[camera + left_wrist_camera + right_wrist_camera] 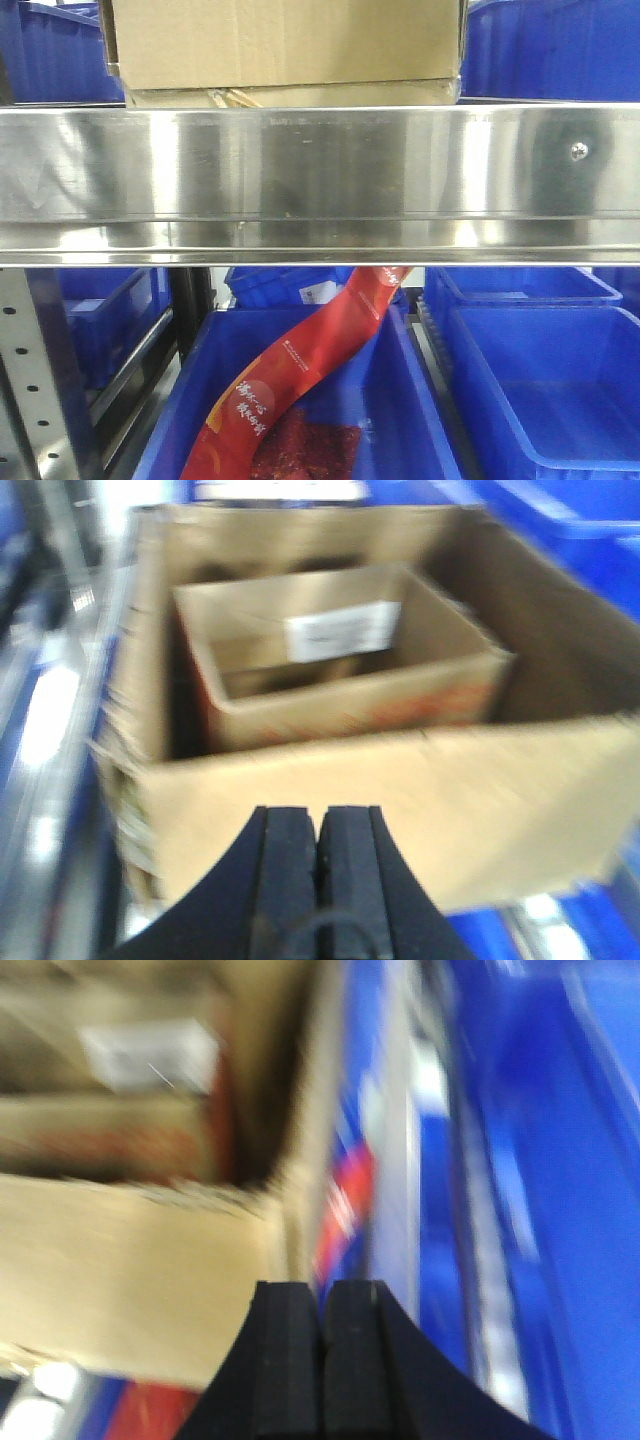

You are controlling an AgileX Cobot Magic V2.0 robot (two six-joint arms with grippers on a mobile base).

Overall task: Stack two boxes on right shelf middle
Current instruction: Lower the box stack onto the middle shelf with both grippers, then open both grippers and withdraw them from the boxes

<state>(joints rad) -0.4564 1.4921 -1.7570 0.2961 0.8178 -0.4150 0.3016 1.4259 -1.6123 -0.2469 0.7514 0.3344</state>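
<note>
- The left gripper (320, 880) filled the 6 o'clock edge of its wrist view, its two black pads pressed together with nothing between them.
- Just beyond it, toward 12 o'clock, stood a large open brown cardboard box (400, 810), its near wall facing the gripper.
- Inside that box sat a smaller open cardboard box (350, 705), pushed toward the far left, with reddish print on its outer side and a white label (343, 632) on its inner far wall. Whether anything lay in the smaller box could not be told through the blur.
- The right gripper (320, 1360) likewise sat at 6 o'clock in its own view, pads closed against each other and empty.
- At 9 to 11 o'clock from it, the same large box showed its corner and the nested box within, all heavily blurred.
- In the front view, the large box rested on the stainless-steel shelf (320, 180), at 12 o'clock above the shelf's broad mirror-like front lip.
- Blue plastic bins (545, 390) stood beside the box and on the level below the shelf.
- One lower bin, at 6 o'clock, held a red packet (300, 380) with printed characters, leaning up toward the shelf.
</note>
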